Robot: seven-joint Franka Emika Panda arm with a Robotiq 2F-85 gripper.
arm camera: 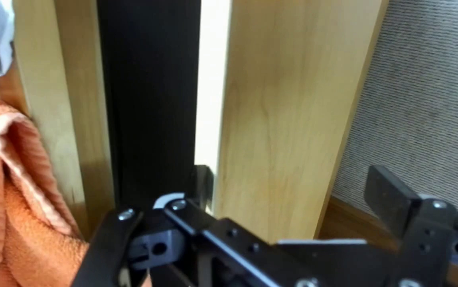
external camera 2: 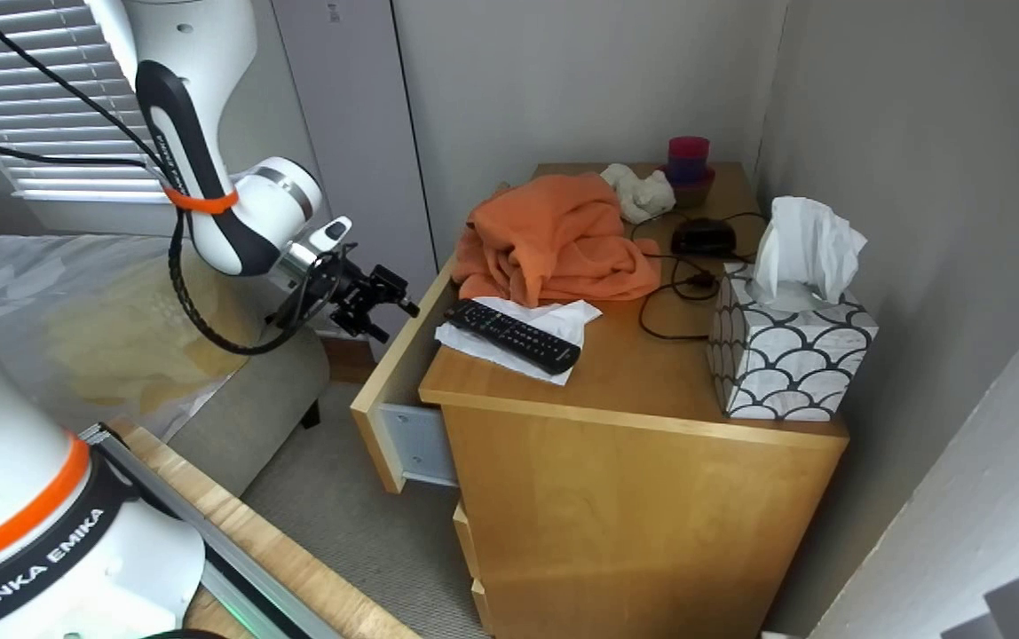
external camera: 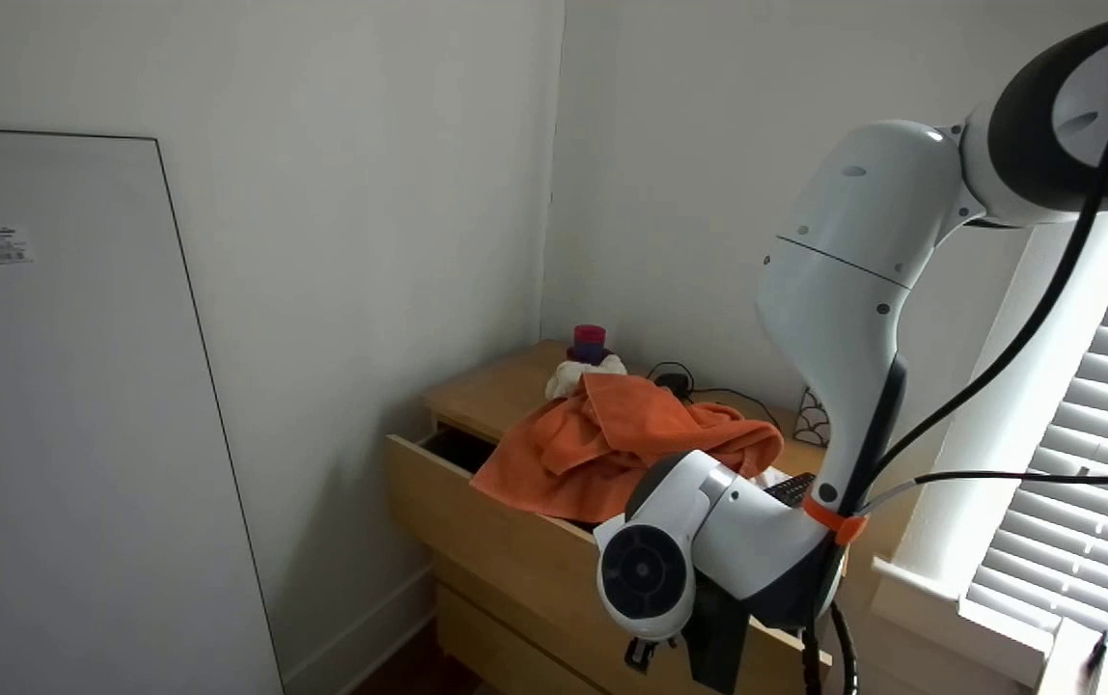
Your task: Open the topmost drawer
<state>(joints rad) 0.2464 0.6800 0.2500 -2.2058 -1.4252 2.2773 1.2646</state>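
Note:
The topmost drawer (external camera: 496,526) is partly pulled out of the pale-wood dresser. Its front also shows in an exterior view (external camera 2: 392,362) and in the wrist view (arm camera: 285,99), where the dark inside lies beside the bright top edge. My gripper (external camera 2: 396,321) is open and empty, its fingers pointing at the drawer front from the outer side and apparently just short of it. In the wrist view my gripper (arm camera: 297,187) has its fingers wide apart, with the drawer front seen between them. In an exterior view the wrist partly hides my gripper (external camera: 641,654).
An orange towel (external camera 2: 536,240) lies on the dresser top and hangs over the drawer opening. A black remote (external camera 2: 514,335) on white paper, a patterned tissue box (external camera 2: 785,355), cups (external camera 2: 689,160) and black cables are on top. A lower drawer (external camera: 506,637) is shut.

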